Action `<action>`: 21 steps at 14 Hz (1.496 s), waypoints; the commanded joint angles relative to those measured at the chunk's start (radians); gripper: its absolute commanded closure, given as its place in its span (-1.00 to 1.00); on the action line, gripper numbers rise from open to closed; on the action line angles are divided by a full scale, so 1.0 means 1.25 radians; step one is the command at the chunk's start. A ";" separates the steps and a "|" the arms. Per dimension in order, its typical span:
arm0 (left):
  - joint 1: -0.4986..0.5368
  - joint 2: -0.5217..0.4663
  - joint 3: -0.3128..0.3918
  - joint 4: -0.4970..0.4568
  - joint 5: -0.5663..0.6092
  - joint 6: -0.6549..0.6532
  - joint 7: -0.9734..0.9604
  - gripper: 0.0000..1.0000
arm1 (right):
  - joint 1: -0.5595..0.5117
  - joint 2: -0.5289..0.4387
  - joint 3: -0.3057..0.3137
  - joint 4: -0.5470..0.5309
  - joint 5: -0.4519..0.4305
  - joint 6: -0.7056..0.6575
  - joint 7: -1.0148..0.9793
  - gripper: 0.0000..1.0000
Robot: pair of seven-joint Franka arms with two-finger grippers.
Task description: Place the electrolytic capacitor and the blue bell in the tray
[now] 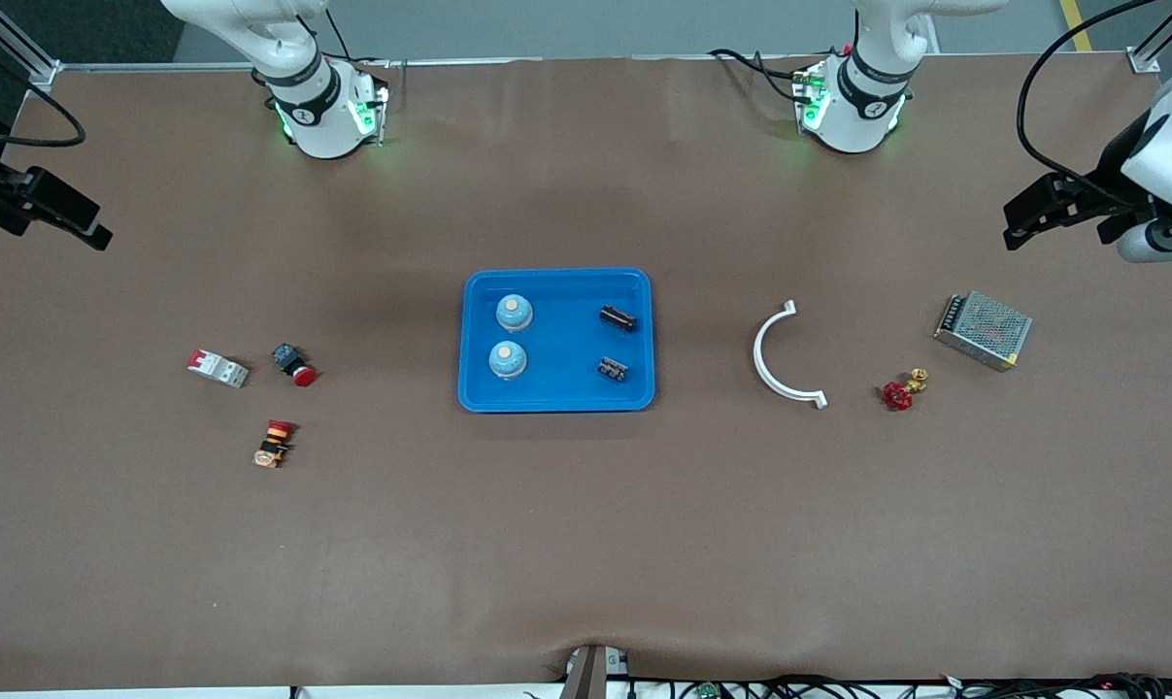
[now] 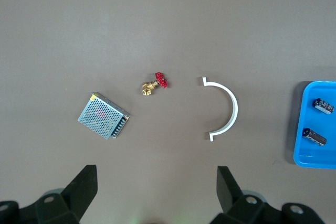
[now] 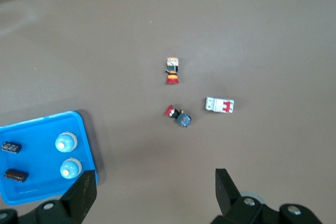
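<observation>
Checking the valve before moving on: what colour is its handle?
Red, on a brass body; clearest in the left wrist view.

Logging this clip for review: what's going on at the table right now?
Nothing is being handled. The blue tray already holds two blue bells and two capacitors. Both arms wait at the table's ends, the left end effector and right end effector open and empty. Other small parts lie outside the tray.

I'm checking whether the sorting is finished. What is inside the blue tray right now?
The tray holds two blue bells and two dark capacitors, all apart. What lies under each cannot be seen.
</observation>
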 commanded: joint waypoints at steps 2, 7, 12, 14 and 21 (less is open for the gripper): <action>-0.002 -0.020 0.000 -0.009 -0.007 -0.005 0.012 -1.00 | 0.006 0.011 0.021 -0.014 -0.012 0.013 -0.004 -1.00; -0.002 -0.017 0.000 -0.006 -0.007 -0.005 0.011 -1.00 | 0.007 0.016 0.070 -0.051 -0.040 0.015 -0.066 -1.00; -0.002 -0.017 -0.001 -0.006 -0.009 -0.005 0.012 -1.00 | 0.003 0.016 0.074 -0.063 -0.043 0.031 -0.114 -1.00; -0.002 -0.017 -0.001 -0.006 -0.008 -0.005 0.011 -1.00 | 0.002 0.016 0.074 -0.065 -0.043 0.031 -0.115 -1.00; -0.002 -0.016 -0.001 -0.004 -0.007 -0.005 0.009 -1.00 | 0.001 0.014 0.074 -0.065 -0.042 0.030 -0.114 -1.00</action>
